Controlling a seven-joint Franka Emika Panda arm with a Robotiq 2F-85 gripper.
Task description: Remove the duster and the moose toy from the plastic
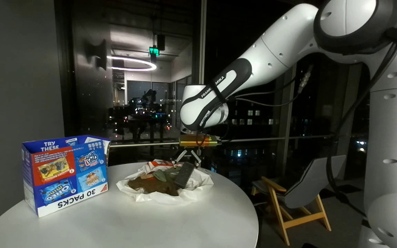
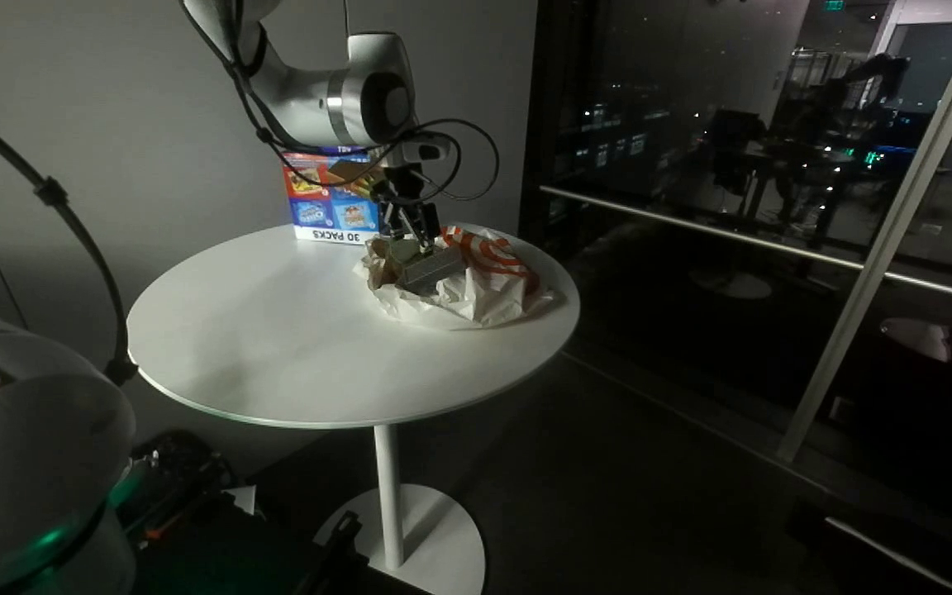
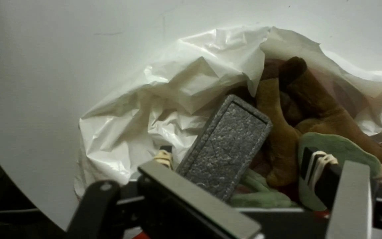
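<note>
The gripper (image 1: 186,162) hangs point-down over the white plastic bag (image 1: 200,190), its jaws spread well apart with nothing held. In the wrist view the grey duster (image 3: 225,149) shows between the rubber-banded fingers (image 3: 327,184); whether either finger touches it cannot be told. The duster lies tilted in the bag, its upper end pointing to one o'clock, and the brown-and-green moose toy (image 3: 330,122) lies beside it toward three o'clock. In an exterior view, the bag rests at two o'clock on a round white table (image 2: 278,330), its orange-red print (image 2: 492,258) too creased to read. Also in an exterior view, a snack box (image 1: 67,175) stands at nine o'clock from the bag, TRY THESE inside its upper rim and 30 PACKS upside down along the bottom, the latter legible in both exterior views. Front panels (image 1: 90,160) at seven and two o'clock name Oreo mini and Chips Ahoy!; the finest print is illegible. On the white arm (image 1: 274,48) FRANK and MIKA can be read, a dark strap (image 1: 219,93) crossing between them. A lit green sign (image 1: 154,51) toward eleven o'clock from the gripper is too small to make out.
</note>
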